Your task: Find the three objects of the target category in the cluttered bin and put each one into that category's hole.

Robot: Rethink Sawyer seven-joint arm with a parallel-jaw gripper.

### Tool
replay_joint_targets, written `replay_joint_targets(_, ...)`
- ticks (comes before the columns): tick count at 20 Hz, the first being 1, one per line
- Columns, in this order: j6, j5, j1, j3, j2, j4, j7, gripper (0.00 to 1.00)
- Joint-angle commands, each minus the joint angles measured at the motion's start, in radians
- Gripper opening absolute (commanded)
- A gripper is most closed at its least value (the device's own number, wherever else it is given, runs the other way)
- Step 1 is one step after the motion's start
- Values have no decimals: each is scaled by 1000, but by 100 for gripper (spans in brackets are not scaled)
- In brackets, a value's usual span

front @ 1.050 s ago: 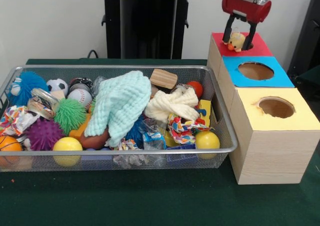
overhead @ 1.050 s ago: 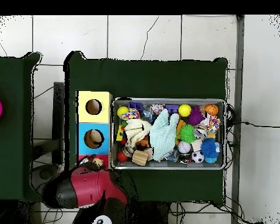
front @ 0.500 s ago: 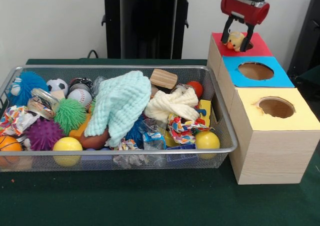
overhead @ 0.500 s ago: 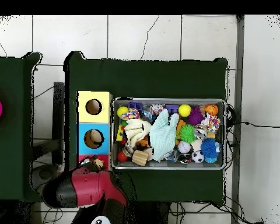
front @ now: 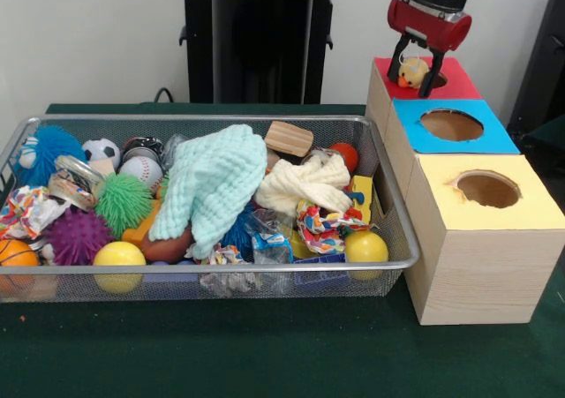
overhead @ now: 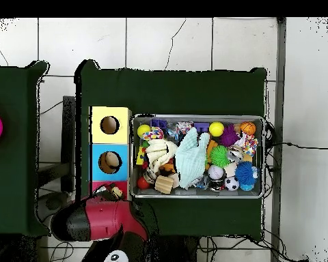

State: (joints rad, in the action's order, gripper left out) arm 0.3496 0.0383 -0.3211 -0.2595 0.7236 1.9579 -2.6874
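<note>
Front view, end effector (front: 414,74) clamped on yellow duck toy (front: 412,70), held just above red hole (front: 435,80), blue hole (front: 452,124) beside it uncovered, wire bin (front: 393,206) packed to its rim.

nothing readable here tbh; no labels, brands or numbers legible on anything in either view

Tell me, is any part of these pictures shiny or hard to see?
Front view: bright light glints on the silver wire mesh bin rim; the small yellow duck toy looks slightly soft. Overhead view: the red and black arm hides the red-topped box section.
</note>
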Motion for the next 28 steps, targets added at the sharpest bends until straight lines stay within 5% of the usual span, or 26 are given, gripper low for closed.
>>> replay_joint_targets(1,-2,83,-21,26,-75,38,-208,100)
replay_joint_targets(28,-33,384,-193,-27,-239,-77,-305,100)
